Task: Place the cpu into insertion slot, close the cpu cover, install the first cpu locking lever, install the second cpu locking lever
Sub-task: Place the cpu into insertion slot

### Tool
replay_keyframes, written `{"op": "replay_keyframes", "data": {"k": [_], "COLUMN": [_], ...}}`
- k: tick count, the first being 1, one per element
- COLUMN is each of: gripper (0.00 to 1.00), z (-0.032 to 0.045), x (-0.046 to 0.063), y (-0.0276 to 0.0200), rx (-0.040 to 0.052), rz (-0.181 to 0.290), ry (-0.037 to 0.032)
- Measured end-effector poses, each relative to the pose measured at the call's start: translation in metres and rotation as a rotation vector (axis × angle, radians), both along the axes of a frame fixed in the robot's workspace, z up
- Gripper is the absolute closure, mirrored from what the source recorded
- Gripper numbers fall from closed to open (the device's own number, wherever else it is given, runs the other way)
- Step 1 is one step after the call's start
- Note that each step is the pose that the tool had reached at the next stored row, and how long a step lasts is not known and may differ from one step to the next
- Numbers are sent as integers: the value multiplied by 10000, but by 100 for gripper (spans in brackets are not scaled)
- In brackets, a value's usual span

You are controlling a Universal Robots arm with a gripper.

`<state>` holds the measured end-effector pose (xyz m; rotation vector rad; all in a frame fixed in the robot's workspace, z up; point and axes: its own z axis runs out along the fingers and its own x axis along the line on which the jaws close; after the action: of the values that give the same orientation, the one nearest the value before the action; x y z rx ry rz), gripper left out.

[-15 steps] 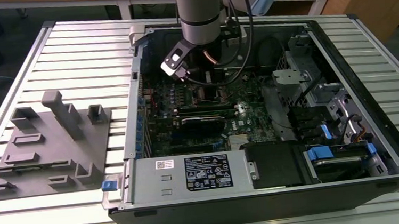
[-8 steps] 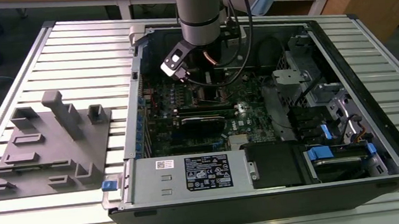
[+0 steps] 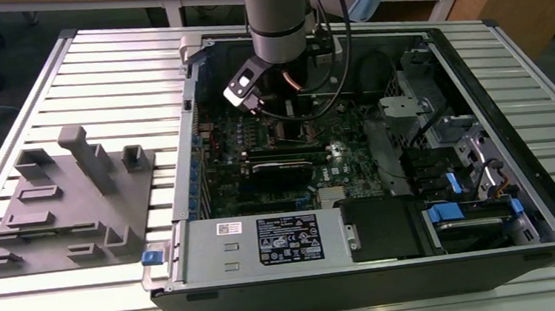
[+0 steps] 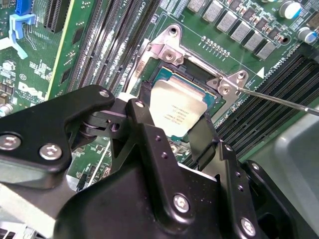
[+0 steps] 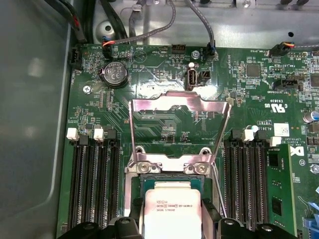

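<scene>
Gripper point(image 4: 173, 124) low over the board, fingers point(image 4: 203, 137) pinching the cpu point(image 4: 179, 107) by two opposite edges, right at the insertion slot point(image 4: 195, 74) (seated or hovering, can't tell). Just beyond the fingertips, the cpu cover point(image 5: 179, 106) stands flipped open.

Silver-grey arm point(image 3: 277, 22), black end effector point(image 4: 172, 112) (silver screws point(image 4: 181, 201)), black cable point(image 3: 344, 16)
</scene>
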<state>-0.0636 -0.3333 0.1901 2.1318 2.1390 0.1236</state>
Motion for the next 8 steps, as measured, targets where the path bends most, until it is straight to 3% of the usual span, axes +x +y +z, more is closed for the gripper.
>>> {"op": "replay_keyframes", "data": {"k": [8], "gripper": [46], "z": [-9], "x": [1], "y": [1], "rx": [7], "rz": [1], "ry": [-6]}}
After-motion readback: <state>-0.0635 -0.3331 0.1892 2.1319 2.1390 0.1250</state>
